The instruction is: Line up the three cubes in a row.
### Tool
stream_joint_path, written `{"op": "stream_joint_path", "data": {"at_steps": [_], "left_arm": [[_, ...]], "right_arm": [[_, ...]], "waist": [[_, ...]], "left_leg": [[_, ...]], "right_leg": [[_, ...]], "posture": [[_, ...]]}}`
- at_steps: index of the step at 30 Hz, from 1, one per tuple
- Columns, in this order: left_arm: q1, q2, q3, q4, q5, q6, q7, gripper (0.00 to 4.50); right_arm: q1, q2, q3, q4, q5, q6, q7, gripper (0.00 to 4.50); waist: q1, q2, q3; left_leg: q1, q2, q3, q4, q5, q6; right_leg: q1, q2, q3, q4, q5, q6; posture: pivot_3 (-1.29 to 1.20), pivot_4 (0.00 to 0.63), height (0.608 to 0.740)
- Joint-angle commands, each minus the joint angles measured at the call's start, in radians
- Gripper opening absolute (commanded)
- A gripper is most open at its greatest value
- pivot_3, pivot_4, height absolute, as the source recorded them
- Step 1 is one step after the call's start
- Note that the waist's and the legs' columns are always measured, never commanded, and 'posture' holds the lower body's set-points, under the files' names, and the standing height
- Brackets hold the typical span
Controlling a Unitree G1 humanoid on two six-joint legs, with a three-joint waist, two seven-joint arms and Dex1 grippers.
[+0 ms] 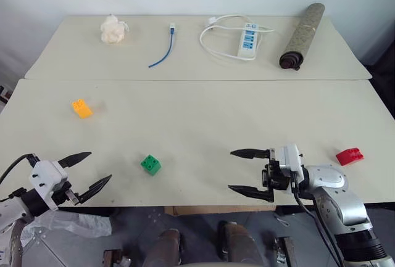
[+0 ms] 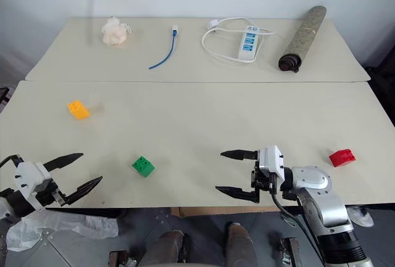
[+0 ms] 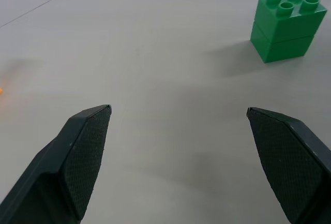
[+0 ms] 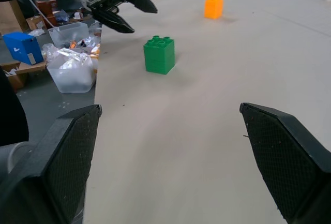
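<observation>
Cubes (image 1: pixel 150 164) lie well apart, both pincers spread, empty.

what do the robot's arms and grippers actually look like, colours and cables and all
Each arm ends in two black, tapered jaws with textured inner faces, fixed to a white block at the wrist. The left gripper has a thin black cable looping off behind its white block. The right gripper sits on a rounded silver-grey forearm with black joint sections, and black cables run down beside it.
</observation>
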Motion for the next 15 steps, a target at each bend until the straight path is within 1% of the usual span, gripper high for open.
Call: {"op": "stream_joint_path", "data": {"at_steps": [1,2,3,4,6,9,11,13,15], "left_arm": [[-0.036,0.012,0.017,-0.013,-0.053,0.049,0.016,4.47],[-0.049,0.011,0.020,-0.024,-0.081,0.078,0.017,4.47],[-0.062,0.032,0.012,-0.057,-0.116,0.151,0.014,4.47],[-0.093,0.046,0.002,-0.110,-0.178,0.215,0.007,4.47],[-0.162,0.064,-0.045,-0.208,-0.226,0.285,0.010,4.47],[-0.233,0.082,-0.151,-0.281,-0.206,0.315,-0.024,4.47],[-0.319,0.076,-0.273,-0.306,-0.172,0.328,-0.048,4.47],[-0.391,0.064,-0.359,-0.298,-0.142,0.317,-0.075,4.47],[-0.466,0.052,-0.421,-0.265,-0.126,0.316,-0.102,4.47]], "right_arm": [[-0.003,0.008,-0.023,-0.027,0.033,-0.015,0.001,4.50],[-0.007,0.012,-0.033,-0.029,0.044,-0.015,-0.001,4.50],[-0.005,-0.005,-0.064,-0.081,0.165,0.088,-0.010,4.50],[-0.014,0.001,-0.110,-0.131,0.229,0.135,-0.078,4.50],[0.010,-0.027,-0.193,-0.210,0.275,0.172,-0.144,4.50],[0.080,-0.080,-0.309,-0.232,0.246,0.162,-0.173,4.50],[0.147,-0.104,-0.443,-0.210,0.224,0.142,-0.211,4.50],[0.208,-0.117,-0.549,-0.181,0.192,0.114,-0.240,4.50],[0.269,-0.106,-0.664,-0.114,0.160,0.069,-0.273,4.50]], "waist": [[0.000,0.000,0.000],[0.000,0.000,0.000],[0.000,0.000,0.000],[0.000,0.000,0.000],[0.010,0.000,0.001],[0.027,0.001,0.000],[0.030,0.002,-0.001],[0.031,0.003,0.000],[0.027,0.003,0.000]], "left_leg": [[0.000,0.000,0.000,0.000,0.000,0.000],[0.000,0.000,0.000,0.000,0.000,0.000],[0.000,0.000,0.000,0.000,0.000,0.000],[0.000,0.000,0.000,0.000,0.000,0.000],[-0.001,0.000,-0.002,0.001,0.000,0.000],[-0.001,-0.001,-0.002,0.001,0.000,0.000],[-0.001,-0.002,-0.003,0.001,0.000,0.001],[-0.002,-0.003,-0.002,0.001,-0.001,0.002],[-0.002,-0.004,-0.001,0.001,0.000,0.002]], "right_leg": [[0.000,0.000,0.000,0.000,0.000,0.000],[0.000,0.000,0.000,0.000,0.000,0.000],[0.000,0.000,0.000,0.000,0.000,0.000],[0.000,0.000,0.000,0.001,0.000,0.000],[0.000,0.000,0.000,0.002,0.000,0.000],[0.001,-0.001,-0.001,0.000,0.000,0.000],[0.001,-0.001,-0.001,0.001,0.000,0.000],[0.001,0.000,-0.001,0.002,0.001,0.000],[0.001,0.001,-0.001,0.002,0.001,0.001]], "posture": [[0.00,0.150,0.740],[0.00,0.150,0.740],[0.00,0.150,0.740],[0.00,0.150,0.740],[0.00,0.150,0.740],[0.00,0.150,0.740],[0.00,0.150,0.740],[0.00,0.150,0.740],[0.00,0.150,0.740]]}}
